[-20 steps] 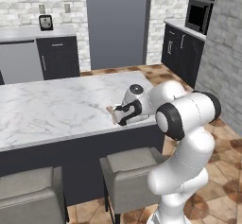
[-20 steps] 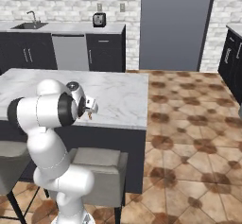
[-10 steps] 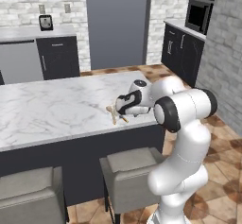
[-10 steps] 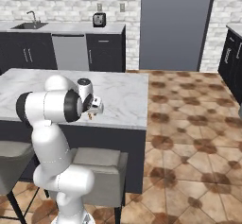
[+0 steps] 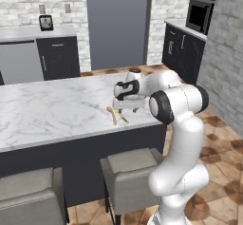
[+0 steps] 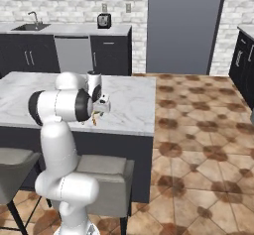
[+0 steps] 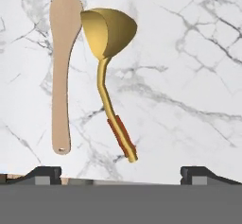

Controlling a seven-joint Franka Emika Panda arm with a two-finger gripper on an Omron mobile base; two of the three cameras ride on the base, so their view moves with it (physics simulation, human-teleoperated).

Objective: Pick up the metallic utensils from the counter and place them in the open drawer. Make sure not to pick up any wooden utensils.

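My gripper [image 5: 125,106] hangs open just above the white marble counter [image 5: 47,110], near its front right edge. In the hand view its two dark fingertips [image 7: 45,173] stand far apart with nothing between them. Just ahead of them lie a pale wooden spatula [image 7: 61,72] and a yellow round-headed ladle [image 7: 109,53] with a red-brown grip, side by side. Both also show in the left base view, the spatula [image 5: 112,114] left of the ladle [image 5: 121,117]. In the right base view the gripper [image 6: 101,109] hovers over the counter [image 6: 129,105]. The metallic ladle is in view and the drawer is out of view.
Grey stools [image 5: 130,167] [image 5: 28,195] stand against the island's near side, one under my arm [image 6: 106,172]. The island's right end drops to a brown tiled floor [image 6: 198,145]. Dark cabinets and a tall grey fridge [image 5: 116,24] line the back wall.
The arm has reached further over the counter and the hand has shifted a little left, now sitting over the two utensils. The jaws have stayed wide apart.
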